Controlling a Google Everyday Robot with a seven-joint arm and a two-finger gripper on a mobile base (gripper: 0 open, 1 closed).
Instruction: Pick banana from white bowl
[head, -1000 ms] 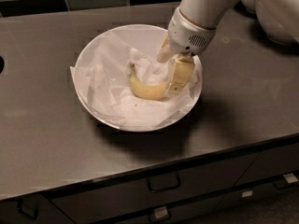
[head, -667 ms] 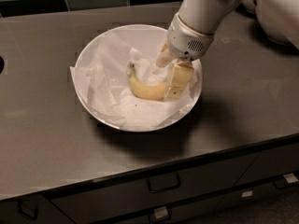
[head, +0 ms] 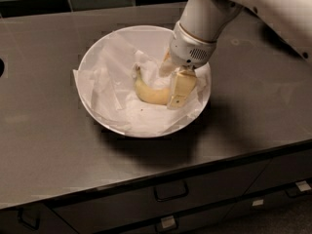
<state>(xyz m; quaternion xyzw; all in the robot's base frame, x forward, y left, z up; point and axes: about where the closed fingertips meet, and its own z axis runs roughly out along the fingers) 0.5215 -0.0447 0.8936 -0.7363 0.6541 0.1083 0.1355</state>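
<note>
- Banana (head: 150, 93): lying on crumpled paper (head: 109, 84) inside the white bowl (head: 88, 62), just off the bowl's centre toward 5 o'clock, stem end pointing to about 11 o'clock, thicker end curving up toward 3 o'clock.
- Same resting place and same tilt as a second ago; not lifted off the paper.
- Gripper (head: 172, 77): down inside the bowl on its 3 o'clock side, straddling the banana's 3 o'clock end.
- Fingers (head: 180, 86) apart, not clamped: near one in front of the banana's end and hiding its tip, far one behind it at about 11 o'clock, with a strip of paper showing between that far finger and the fruit.
- Since a second ago, shifted a little toward 7 o'clock and lower over the fruit, near finger now covering more of the banana's end.
- Arm (head: 204, 18): reaching in from 1 o'clock, leaning slightly further over the bowl than before.
- Bowl itself: unmoved on the dark counter (head: 44, 130).
</note>
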